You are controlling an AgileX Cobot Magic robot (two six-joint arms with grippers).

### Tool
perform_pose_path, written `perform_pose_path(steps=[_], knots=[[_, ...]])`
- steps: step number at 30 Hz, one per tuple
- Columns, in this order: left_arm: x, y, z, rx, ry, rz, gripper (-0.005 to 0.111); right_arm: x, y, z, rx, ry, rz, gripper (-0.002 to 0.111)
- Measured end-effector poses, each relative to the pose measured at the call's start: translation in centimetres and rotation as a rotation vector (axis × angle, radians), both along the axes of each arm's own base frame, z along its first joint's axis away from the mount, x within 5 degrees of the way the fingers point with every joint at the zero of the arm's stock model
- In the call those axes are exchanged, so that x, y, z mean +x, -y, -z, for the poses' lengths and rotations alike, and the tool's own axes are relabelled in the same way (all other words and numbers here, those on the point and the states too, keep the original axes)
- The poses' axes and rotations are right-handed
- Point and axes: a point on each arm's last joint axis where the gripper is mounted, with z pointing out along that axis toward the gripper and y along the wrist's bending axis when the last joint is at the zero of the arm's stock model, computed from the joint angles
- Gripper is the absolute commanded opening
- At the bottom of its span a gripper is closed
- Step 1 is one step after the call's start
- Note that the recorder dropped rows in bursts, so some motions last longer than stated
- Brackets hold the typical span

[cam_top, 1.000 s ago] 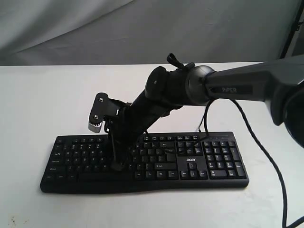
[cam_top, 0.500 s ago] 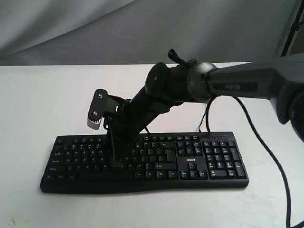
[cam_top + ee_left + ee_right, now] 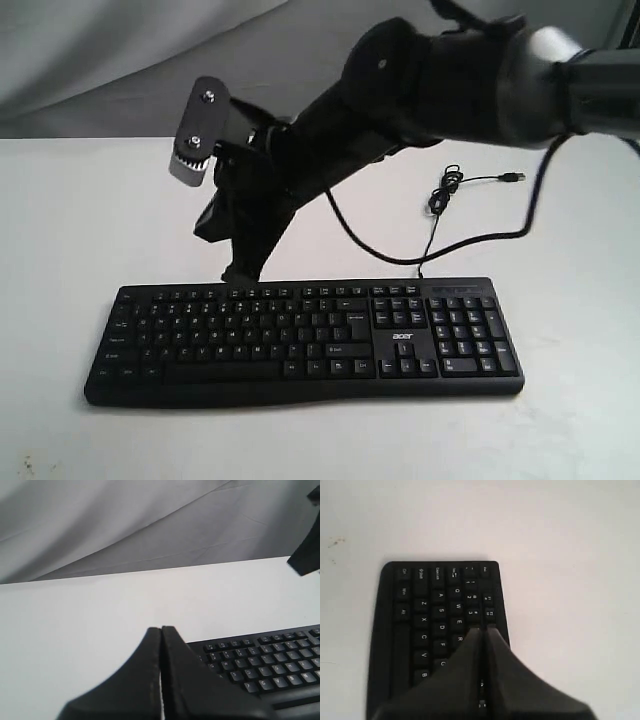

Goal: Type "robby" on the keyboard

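Note:
The black keyboard (image 3: 300, 340) with white-lettered keys and an acer logo lies flat on the white table (image 3: 80, 220). My right gripper (image 3: 238, 272) reaches across from the right and hangs shut above the keyboard's far edge, over the left half, touching no key. In the right wrist view its closed tips (image 3: 485, 628) sit over the number row near the R key, with the keyboard (image 3: 430, 610) below. My left gripper (image 3: 161, 628) is shut and empty, off the keyboard's left end, with the keyboard (image 3: 265, 660) beside it. The exterior view does not show it.
The keyboard's thin black cable (image 3: 450, 190) coils on the table behind the number pad and ends in a loose USB plug (image 3: 513, 177). A grey cloth backdrop (image 3: 120, 60) rises behind the table. A dark part of the right arm (image 3: 307, 555) shows in the left wrist view.
My right arm has lifted off the middle letter keys and risen well above the keyboard, its tip now over the far edge. The keyboard has not moved.

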Motion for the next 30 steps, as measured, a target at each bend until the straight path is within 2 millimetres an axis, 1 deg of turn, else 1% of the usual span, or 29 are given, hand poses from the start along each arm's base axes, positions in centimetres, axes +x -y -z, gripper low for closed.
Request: perform_pose_path(steps=[2,4,5,7,8,9,10,11,12,13,15,19,22,26,30], knots=[[0.0,0.0,0.0,0.0,0.0,0.0,0.0,-1.1,1.0,-1.9,0.023,0.03,0.016,0.0],[0.0,0.0,0.0,0.0,0.0,0.0,0.0,-2.5,2.4,-3.5,0.046,0.071,0.039,0.0],[0.0,0.0,0.0,0.0,0.0,0.0,0.0,-3.1,3.0,-4.0,0.055,0.088,0.054,0.0],[0.0,0.0,0.0,0.0,0.0,0.0,0.0,-4.6,4.5,-5.9,0.102,0.136,0.092,0.0],[0.0,0.0,0.0,0.0,0.0,0.0,0.0,-6.0,5.8,-7.8,0.175,0.176,0.148,0.0],[0.0,0.0,0.0,0.0,0.0,0.0,0.0,-6.7,6.5,-8.9,0.223,0.196,0.182,0.0],[0.0,0.0,0.0,0.0,0.0,0.0,0.0,-8.2,8.0,-11.2,0.313,0.237,0.234,0.0],[0.0,0.0,0.0,0.0,0.0,0.0,0.0,-8.9,8.7,-12.1,0.353,0.254,0.256,0.0],[0.0,0.0,0.0,0.0,0.0,0.0,0.0,-10.1,9.8,-13.5,0.411,0.273,0.281,0.0],[0.0,0.0,0.0,0.0,0.0,0.0,0.0,-10.7,10.3,-14.2,0.434,0.286,0.289,0.0],[0.0,0.0,0.0,0.0,0.0,0.0,0.0,-12.4,11.7,-16.1,0.494,0.327,0.288,0.0],[0.0,0.0,0.0,0.0,0.0,0.0,0.0,-14.3,13.2,-18.2,0.558,0.38,0.285,0.0],[0.0,0.0,0.0,0.0,0.0,0.0,0.0,-15.1,14.1,-19.2,0.602,0.415,0.306,0.0],[0.0,0.0,0.0,0.0,0.0,0.0,0.0,-15.7,15.4,-20.8,0.771,0.326,0.445,0.0],[0.0,0.0,0.0,0.0,0.0,0.0,0.0,-16.4,16.4,-21.8,0.89,0.251,0.525,0.0]])
